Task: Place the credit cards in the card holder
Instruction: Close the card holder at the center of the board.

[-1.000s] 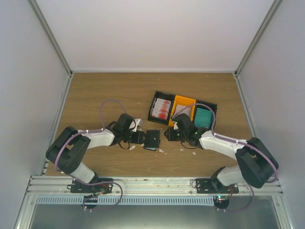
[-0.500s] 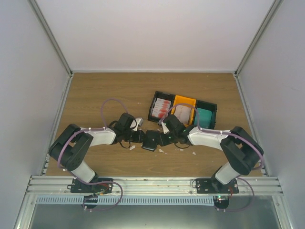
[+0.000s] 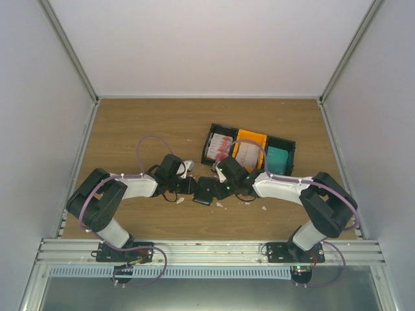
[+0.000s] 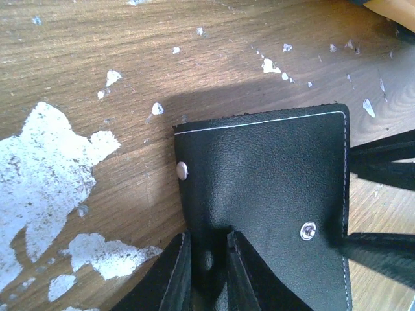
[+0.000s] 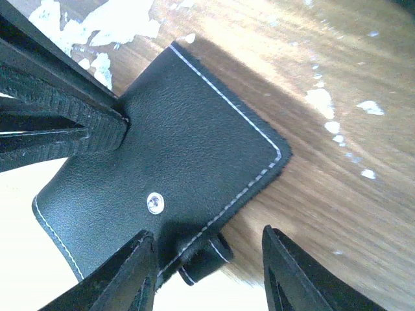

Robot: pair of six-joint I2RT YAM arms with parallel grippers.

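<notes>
The card holder is a flat black wallet, folded shut, lying on the wooden table between both arms. My left gripper is shut on its left edge; in the left wrist view the jaws pinch the wallet. My right gripper is open at the wallet's right edge. In the right wrist view its jaws straddle the small snap tab of the wallet without closing on it. Credit cards lie in trays: red-and-white, whitish, teal.
The black and orange trays stand just behind the right gripper. Small white scraps and pale worn patches dot the wood around the wallet. White walls enclose the table on three sides.
My right arm has swung left from beside the trays to the wallet's right edge, jaws open. My left gripper has stayed put, but the wallet has turned a little.
</notes>
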